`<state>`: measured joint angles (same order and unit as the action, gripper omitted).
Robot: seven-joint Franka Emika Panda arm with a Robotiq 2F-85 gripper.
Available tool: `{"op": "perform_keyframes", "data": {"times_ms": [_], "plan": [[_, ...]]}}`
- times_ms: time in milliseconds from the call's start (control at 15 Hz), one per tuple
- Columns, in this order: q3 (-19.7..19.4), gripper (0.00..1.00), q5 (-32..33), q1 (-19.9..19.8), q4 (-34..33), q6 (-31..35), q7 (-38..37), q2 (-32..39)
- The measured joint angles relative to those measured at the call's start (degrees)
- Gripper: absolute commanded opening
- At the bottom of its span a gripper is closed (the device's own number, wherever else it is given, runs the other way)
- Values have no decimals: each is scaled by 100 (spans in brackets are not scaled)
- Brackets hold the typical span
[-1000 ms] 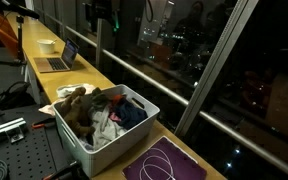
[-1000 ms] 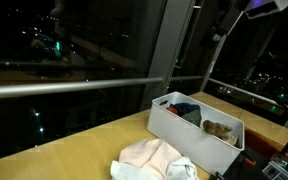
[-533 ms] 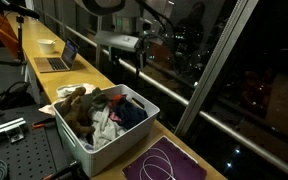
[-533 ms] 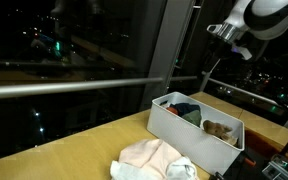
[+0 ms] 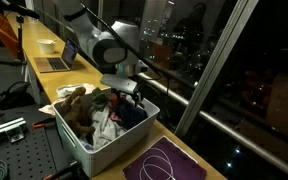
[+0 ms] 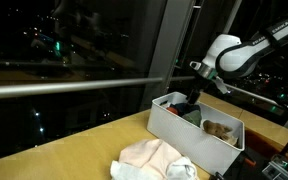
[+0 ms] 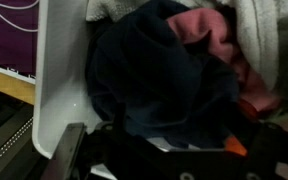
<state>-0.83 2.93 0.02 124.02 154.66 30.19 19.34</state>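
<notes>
While the end effector point(image 5: 125, 96) hangs wide open and empty over the white bin point(image 5: 82, 150), the navy garment point(image 7: 154, 70) lies directly beneath it, beside pink cloth point(image 7: 209, 28).

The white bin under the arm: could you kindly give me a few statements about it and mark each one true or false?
1. The gripper hangs over the white bin. True.
2. The bin is empty. False: a navy garment and a pink garment lie in it.
3. A purple mat lies beside the bin. True.
4. The laptop sits inside the bin. False: it stands on the counter behind it.
</notes>
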Motion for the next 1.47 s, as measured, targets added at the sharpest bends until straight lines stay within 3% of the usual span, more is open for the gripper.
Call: {"op": "perform_keyframes", "data": {"times_ms": [333, 867, 933, 1000, 1467], "plan": [[-59, 100, 555, -129, -125, 289, -484, 707], [-61, 100, 716, -135, -113, 446, -882, 1297], [-61, 75, 717, -133, -113, 475, -914, 1336], [-61, 74, 717, -131, -113, 496, -941, 1365], [-38, 22, 719, -129, -107, 517, -1063, 1325]]}}
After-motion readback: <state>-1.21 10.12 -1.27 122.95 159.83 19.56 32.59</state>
